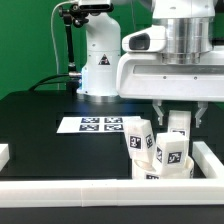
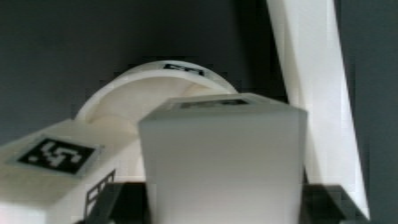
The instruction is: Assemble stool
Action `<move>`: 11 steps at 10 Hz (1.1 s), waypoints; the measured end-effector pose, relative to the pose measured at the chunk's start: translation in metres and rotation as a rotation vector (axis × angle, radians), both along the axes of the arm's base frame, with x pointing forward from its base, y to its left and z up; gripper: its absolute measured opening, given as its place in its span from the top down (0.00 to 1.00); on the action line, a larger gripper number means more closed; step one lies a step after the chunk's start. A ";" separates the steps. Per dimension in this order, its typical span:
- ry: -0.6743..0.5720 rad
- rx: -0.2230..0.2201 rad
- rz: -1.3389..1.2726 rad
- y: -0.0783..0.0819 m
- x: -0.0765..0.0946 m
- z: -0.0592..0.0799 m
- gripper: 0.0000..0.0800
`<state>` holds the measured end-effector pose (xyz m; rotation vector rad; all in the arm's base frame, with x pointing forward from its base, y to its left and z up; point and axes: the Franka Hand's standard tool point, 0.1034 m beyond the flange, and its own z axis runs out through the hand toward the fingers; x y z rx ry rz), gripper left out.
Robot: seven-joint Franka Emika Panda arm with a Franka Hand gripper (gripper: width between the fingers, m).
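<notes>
With the gripper (image 2: pixel 205 190) clamped on a leg (image 2: pixel 222 150) above the seat (image 2: pixel 134 95) near the rail (image 1: pixel 215 160), I keep it upright and centre it over its socket before lowering.

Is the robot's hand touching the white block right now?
Touching. In the wrist view, the white leg stands between the dark fingers, which press against its two sides with no gap showing. The exterior view shows the gripper closed around that leg too.
</notes>
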<state>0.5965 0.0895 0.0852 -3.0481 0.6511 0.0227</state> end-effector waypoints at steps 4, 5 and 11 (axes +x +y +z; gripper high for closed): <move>-0.032 0.030 -0.291 0.000 0.004 -0.001 0.57; -0.041 0.037 -0.372 0.000 0.005 -0.002 0.57; -0.056 0.071 -0.722 0.000 0.008 -0.002 0.57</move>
